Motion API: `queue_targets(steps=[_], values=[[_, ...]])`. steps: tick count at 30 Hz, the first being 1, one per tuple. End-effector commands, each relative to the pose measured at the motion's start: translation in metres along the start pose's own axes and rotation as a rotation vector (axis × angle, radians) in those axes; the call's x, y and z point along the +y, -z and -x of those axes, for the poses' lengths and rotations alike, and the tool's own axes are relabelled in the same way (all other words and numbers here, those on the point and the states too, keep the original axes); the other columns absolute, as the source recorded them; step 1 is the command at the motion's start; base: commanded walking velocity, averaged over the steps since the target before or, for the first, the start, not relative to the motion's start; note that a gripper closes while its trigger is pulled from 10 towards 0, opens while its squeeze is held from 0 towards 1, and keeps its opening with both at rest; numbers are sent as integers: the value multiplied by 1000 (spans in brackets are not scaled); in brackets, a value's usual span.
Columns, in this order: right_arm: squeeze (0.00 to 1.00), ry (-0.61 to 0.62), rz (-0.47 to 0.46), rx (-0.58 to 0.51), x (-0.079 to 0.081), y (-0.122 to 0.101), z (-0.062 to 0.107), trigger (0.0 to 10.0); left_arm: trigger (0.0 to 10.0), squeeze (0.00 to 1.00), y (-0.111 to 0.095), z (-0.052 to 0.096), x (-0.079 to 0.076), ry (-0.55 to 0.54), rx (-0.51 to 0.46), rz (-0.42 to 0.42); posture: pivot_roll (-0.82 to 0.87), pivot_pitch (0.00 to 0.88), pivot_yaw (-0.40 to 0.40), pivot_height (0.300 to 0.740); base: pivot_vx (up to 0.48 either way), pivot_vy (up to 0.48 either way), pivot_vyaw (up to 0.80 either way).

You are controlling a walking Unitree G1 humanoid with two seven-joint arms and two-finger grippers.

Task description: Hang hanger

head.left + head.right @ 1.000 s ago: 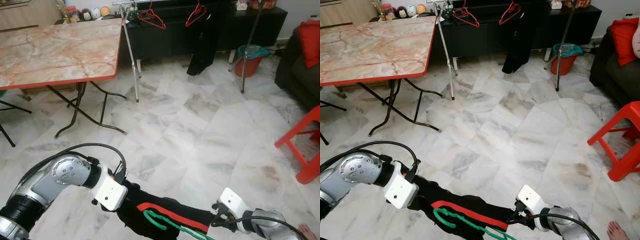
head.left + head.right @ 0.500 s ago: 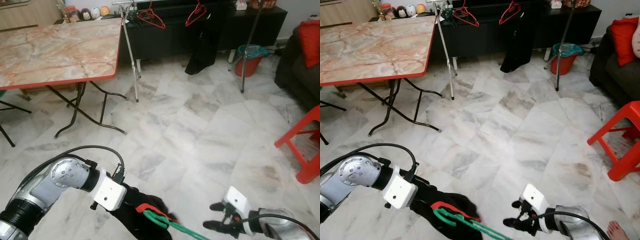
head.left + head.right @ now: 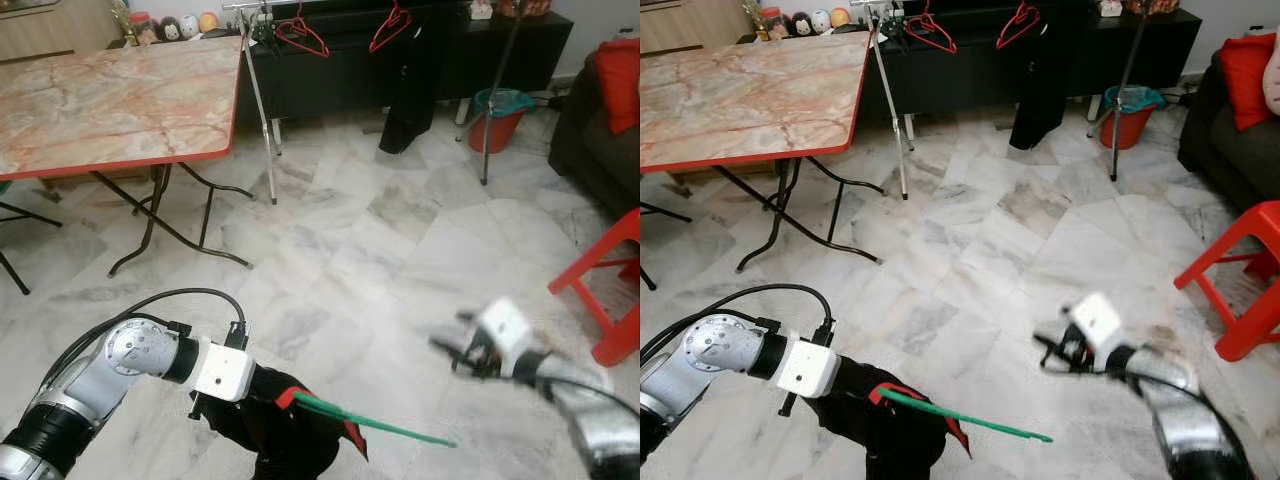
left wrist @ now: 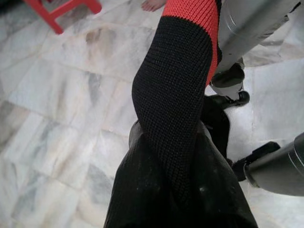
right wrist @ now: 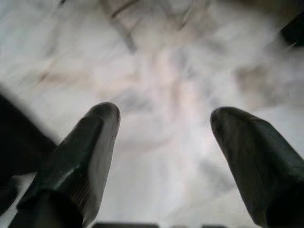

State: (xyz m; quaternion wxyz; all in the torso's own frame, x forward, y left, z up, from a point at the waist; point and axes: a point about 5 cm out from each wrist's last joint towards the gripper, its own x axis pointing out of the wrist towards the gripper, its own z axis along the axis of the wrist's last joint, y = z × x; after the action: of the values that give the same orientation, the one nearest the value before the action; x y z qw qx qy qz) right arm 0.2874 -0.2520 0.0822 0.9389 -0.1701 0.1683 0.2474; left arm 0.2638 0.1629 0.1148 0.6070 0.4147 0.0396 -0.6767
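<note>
Your left gripper (image 3: pixel 262 395) sits low in front of you, over the marble floor (image 3: pixel 380 260), closed on a black garment with a red stripe (image 3: pixel 290 435) that hangs bunched below it. A green hanger (image 3: pixel 370 425) is caught up in that cloth, and one thin green arm of it sticks out toward your right side, free in the air. In the left wrist view the knitted black and red fabric (image 4: pixel 183 104) is pinched between the two black fingers. Your right gripper (image 3: pixel 455 345) is raised off to the right, well apart from the garment and hanger, and it is blurred in both head views; the right wrist view shows its two black fingers (image 5: pixel 85 152) spread wide with only floor between them, holding nothing. At the far wall you have a clothes rail (image 3: pixel 300 8) with two red hangers (image 3: pixel 305 35) and a dark garment (image 3: pixel 410 90) on it, possibly trousers. A marble-top folding table (image 3: pixel 110 100) stands to your left, a red stool (image 3: pixel 605 290) to your right.
</note>
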Motion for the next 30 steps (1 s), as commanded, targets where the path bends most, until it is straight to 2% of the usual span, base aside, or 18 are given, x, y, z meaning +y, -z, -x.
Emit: queue_targets(steps=[1,3,5,7,8,9,17,22,30], values=[[0,30,-4,-86,0,-16,-3,10000,10000,0,6,3,0,-24,36,64,-170,60,57,740,0,0,0],[0,12,-24,-160,3,-31,-6,10000,10000,0,9,1,2,-32,63,120,-170,58,56,740,0,0,0],[0,-68,-36,-201,13,-39,-7,10000,10000,0,13,0,4,-44,100,165,-171,56,56,740,0,0,0],[0,-112,-36,-203,18,-41,-7,10000,10000,0,14,-1,5,-47,114,172,-170,54,55,740,0,0,0],[0,-221,-7,-194,31,-41,-6,10000,10000,0,17,-3,9,-66,151,207,-171,52,54,740,0,0,0],[0,-259,-2,-182,36,-40,-5,10000,10000,0,18,-4,11,-77,159,222,-173,48,55,740,0,0,0],[0,-494,-18,-112,60,-28,9,10000,10000,0,8,-17,27,-107,156,336,-179,35,64,740,0,0,0],[0,-558,-6,-88,63,-29,15,10000,10000,0,-6,-29,36,-78,98,381,-194,22,75,740,0,0,0],[0,-614,37,-98,52,-43,19,10000,10000,0,-15,-33,34,6,64,406,-203,18,88,740,0,0,0]])
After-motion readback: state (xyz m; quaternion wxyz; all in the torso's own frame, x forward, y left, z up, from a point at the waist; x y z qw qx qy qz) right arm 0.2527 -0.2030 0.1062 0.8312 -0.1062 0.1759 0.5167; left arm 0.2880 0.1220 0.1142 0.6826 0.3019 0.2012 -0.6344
